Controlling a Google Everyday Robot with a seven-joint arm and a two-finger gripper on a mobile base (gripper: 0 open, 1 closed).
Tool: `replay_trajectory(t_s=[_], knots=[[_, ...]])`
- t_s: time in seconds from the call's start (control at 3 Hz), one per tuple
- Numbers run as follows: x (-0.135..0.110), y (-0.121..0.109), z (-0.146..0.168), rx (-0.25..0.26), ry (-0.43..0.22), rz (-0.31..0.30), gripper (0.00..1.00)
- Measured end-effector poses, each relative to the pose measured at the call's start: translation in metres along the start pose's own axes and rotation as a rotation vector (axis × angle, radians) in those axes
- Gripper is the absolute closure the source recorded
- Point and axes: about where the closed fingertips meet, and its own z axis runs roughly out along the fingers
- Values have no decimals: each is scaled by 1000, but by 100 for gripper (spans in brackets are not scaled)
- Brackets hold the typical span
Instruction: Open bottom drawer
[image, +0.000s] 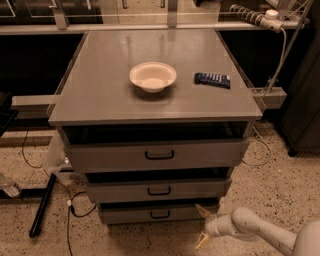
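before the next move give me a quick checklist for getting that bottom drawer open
1. Target picked out: bottom drawer, lowest of the three fronts. Ok.
2. Its handle is in plain view with nothing across it. Ok.
3. Gripper lined up with the handle. Not ok: it sits low by the drawer's right end, off to the handle's right.
4. Fingers spread and holding nothing. Ok.
5. Bowl and dark packet on top sit back from the front edge. Ok.
6. Drawer free to slide. Cannot tell.
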Motion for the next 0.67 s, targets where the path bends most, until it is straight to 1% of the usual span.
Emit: replay_trajectory(t_s=[0.33,0.67], knots=[[-5,-12,9,18,-26,0,0],[1,-22,24,17,-25,7,0]])
